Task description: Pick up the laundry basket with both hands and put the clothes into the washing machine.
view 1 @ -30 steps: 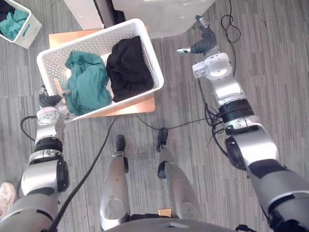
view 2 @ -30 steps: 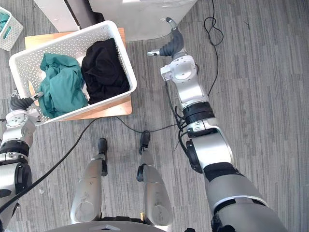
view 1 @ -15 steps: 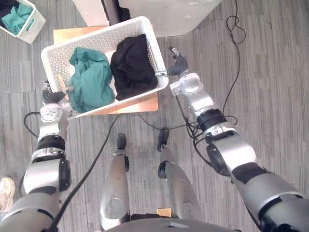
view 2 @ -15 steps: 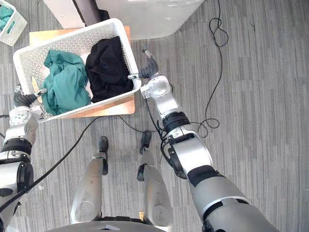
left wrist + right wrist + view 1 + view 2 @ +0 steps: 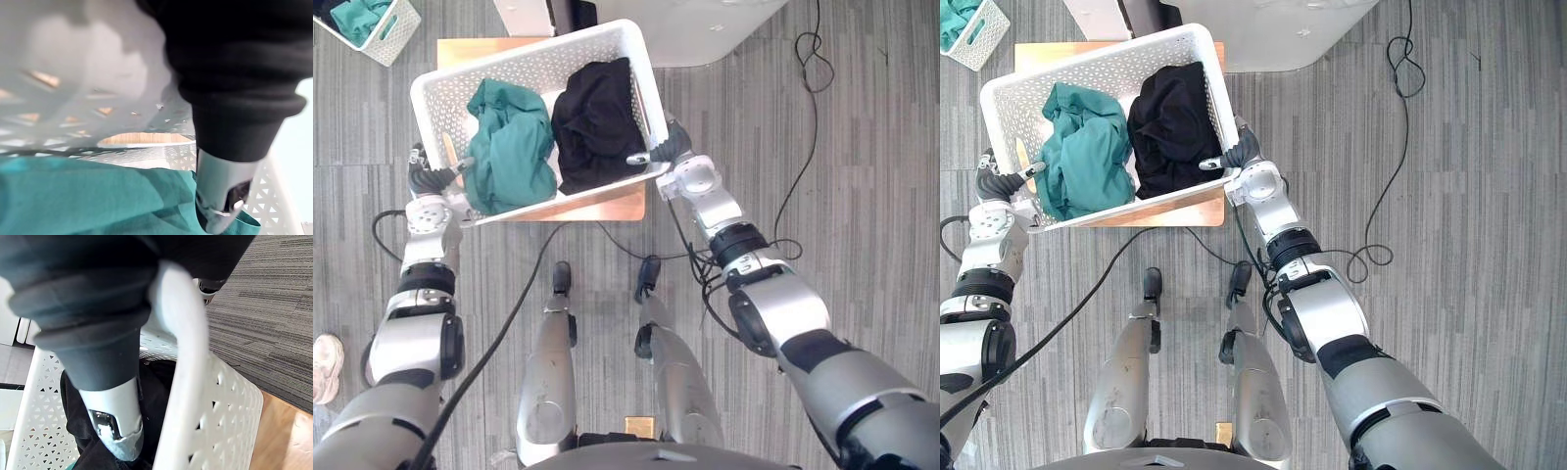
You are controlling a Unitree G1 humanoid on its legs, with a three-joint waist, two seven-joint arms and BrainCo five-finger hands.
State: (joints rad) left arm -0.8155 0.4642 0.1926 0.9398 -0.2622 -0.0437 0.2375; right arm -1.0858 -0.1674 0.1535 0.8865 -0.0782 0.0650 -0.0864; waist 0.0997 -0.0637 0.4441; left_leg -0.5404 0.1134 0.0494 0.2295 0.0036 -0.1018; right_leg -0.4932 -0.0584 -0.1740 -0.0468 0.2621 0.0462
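Left hand: I see my left hand (image 5: 429, 181) open around the rim of one short end of the white perforated plastic laundry basket (image 5: 529, 61). Its thumb (image 5: 222, 191) is hooked over the rim to the inside and its dark fingers are against the outside wall.
Right hand: my right hand (image 5: 671, 152) is open around the opposite short end the same way. The rim runs between its thumb (image 5: 115, 421), which is inside, and its fingers outside.
Basket: it spans the gap from one hand to the other, on a low wooden table (image 5: 607, 204).
Teal crumpled garment (image 5: 509, 147): inside the basket, just beside my left thumb, which touches it in the left wrist view.
Black crumpled garment (image 5: 597, 122): inside too, next to my right thumb and touching the teal one.
White washing machine (image 5: 715, 29): beyond my right hand, past the basket's far corner.
Small white basket (image 5: 386, 24): well beyond my left hand, on the grey striped floor (image 5: 862, 196), with teal cloth in it.
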